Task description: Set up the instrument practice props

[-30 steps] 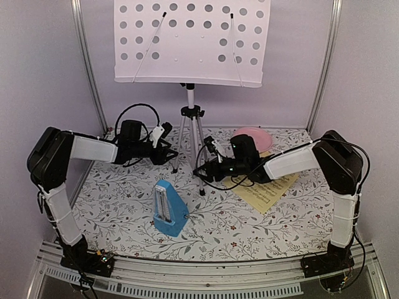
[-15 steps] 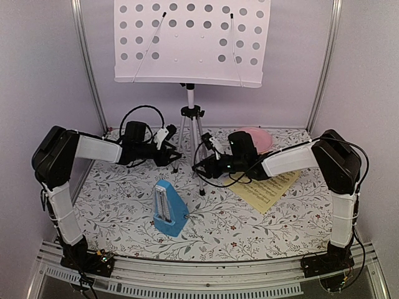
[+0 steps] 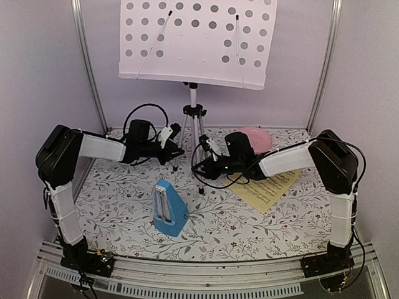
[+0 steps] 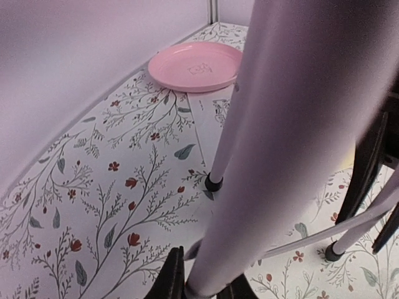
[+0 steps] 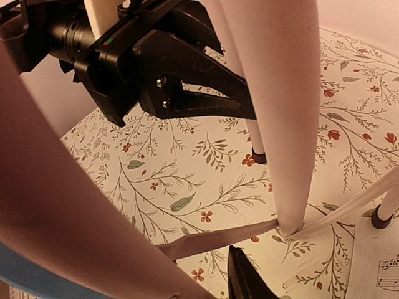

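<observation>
The music stand's pale perforated desk (image 3: pixel 196 43) stands tilted, its right side lower, above the silver tripod legs (image 3: pixel 193 134) at the back. My left gripper (image 3: pixel 176 149) is shut on the left leg (image 4: pixel 249 156), which runs between its dark fingers (image 4: pixel 168 280). From the right, my right gripper (image 3: pixel 201 157) is shut on the front leg (image 5: pixel 81 205); only one finger (image 5: pixel 246 280) shows. The blue metronome (image 3: pixel 169 208) stands alone in front. A yellow sheet (image 3: pixel 268 190) lies flat at the right. A pale sheet with printed notes (image 5: pixel 380 271) lies by a tripod foot.
A pink plate (image 3: pixel 255 137) sits at the back right, close behind the right arm, and it is seen again as the pink plate (image 4: pixel 195 65). Metal frame posts (image 3: pixel 87 68) and lilac walls close in the back and sides. Cables loop over both wrists.
Both grippers moved in toward the tripod and closed on its legs. The stand's desk has shifted up and to the right and now tilts. Metronome and yellow sheet stayed put.
</observation>
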Controlling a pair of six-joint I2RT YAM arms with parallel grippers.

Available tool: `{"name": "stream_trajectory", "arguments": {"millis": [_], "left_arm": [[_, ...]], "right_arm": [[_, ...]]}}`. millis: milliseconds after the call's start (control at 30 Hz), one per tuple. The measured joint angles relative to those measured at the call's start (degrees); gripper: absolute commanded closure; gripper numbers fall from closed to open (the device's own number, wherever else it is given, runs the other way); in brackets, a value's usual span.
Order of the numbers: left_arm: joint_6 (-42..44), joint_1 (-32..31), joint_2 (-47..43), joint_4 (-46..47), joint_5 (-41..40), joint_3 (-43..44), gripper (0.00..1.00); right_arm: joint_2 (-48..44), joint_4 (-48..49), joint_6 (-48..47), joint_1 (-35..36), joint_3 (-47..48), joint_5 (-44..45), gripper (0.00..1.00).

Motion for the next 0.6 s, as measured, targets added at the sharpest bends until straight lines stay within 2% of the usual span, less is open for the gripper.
{"name": "stream_trajectory", "arguments": {"millis": [133,200,400,600], "left_arm": [[2.62,-0.15,-0.04,0.87,-1.36,-0.07,1.0],[2.38,-0.11,-0.42,1.46,-3.04,-0.59,1.0],[-0.98,1.86,-2.71,2.62,-5.95,-4.13,1.0],[1.18,1.64,-3.45,1.88,-7.61,-4.5,1.0]], "right_arm": [[0.07,-0.44,0.39,-0.09,0.59,0.83,1.0],[0.09,0.9,-4.57,-0.2,0.79,0.96,1.0],[0.09,-2.25,-3.32,0.11,3.67,1.42,1.0],[0.09,-3.32,-4.46,0.55,3.67,1.44,1.0]]}}
